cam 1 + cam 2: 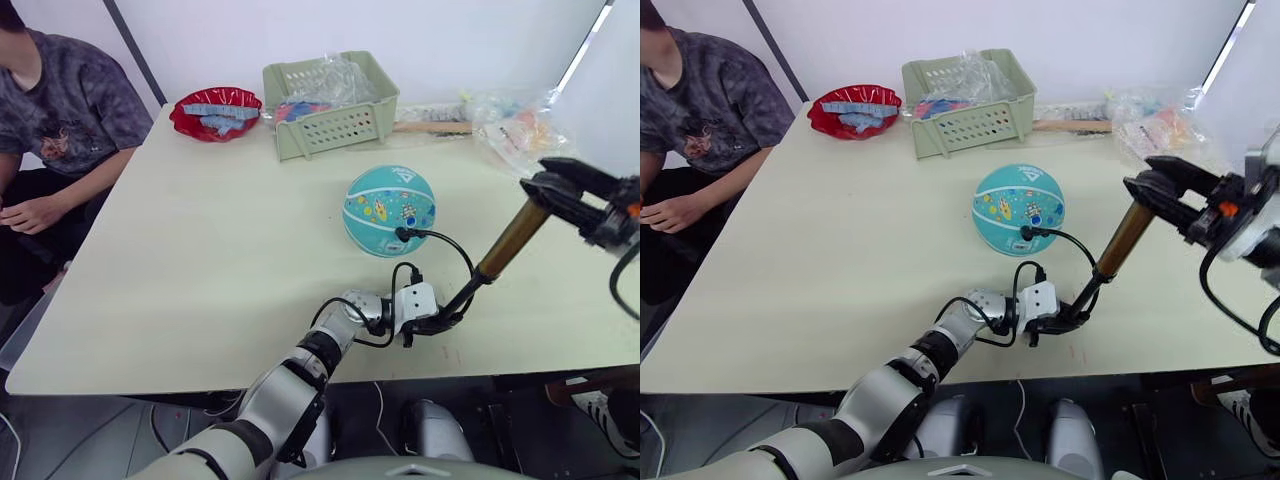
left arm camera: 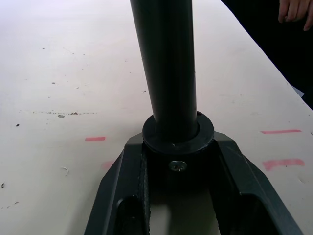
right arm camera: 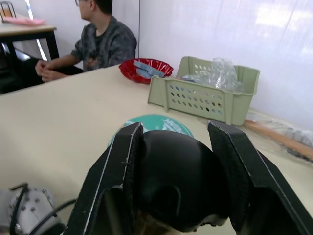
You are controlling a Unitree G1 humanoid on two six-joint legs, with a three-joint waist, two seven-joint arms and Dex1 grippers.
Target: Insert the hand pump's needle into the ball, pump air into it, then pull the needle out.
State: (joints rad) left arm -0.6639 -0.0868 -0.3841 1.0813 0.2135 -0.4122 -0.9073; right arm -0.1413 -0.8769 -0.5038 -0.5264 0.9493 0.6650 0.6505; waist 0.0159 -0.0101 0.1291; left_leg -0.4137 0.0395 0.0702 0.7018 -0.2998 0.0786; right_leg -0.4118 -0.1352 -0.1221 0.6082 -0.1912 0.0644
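Two grippers share one hand pump (image 1: 510, 241) above a cream table (image 1: 200, 260): the left gripper (image 1: 440, 320) clamps the pump's black lower end just over the tabletop, while the right gripper (image 1: 560, 190) closes around the black handle at the raised end, so the brass barrel slants up toward the robot's right. The teal ball (image 1: 390, 210) rests on the table just beyond the left gripper, and the thin black hose (image 1: 445, 245) loops from the pump's base to a small black fitting pressed against the ball's near side. The needle itself is too small to make out, though it appears already seated. The pumping step seems to be in hand; next, the right arm would need to drive the handle along the barrel while the left keeps the base fixed. A person (image 1: 60, 110) sits at the table's far left corner, beside a red bowl (image 1: 215, 112) and a green basket (image 1: 330, 105).
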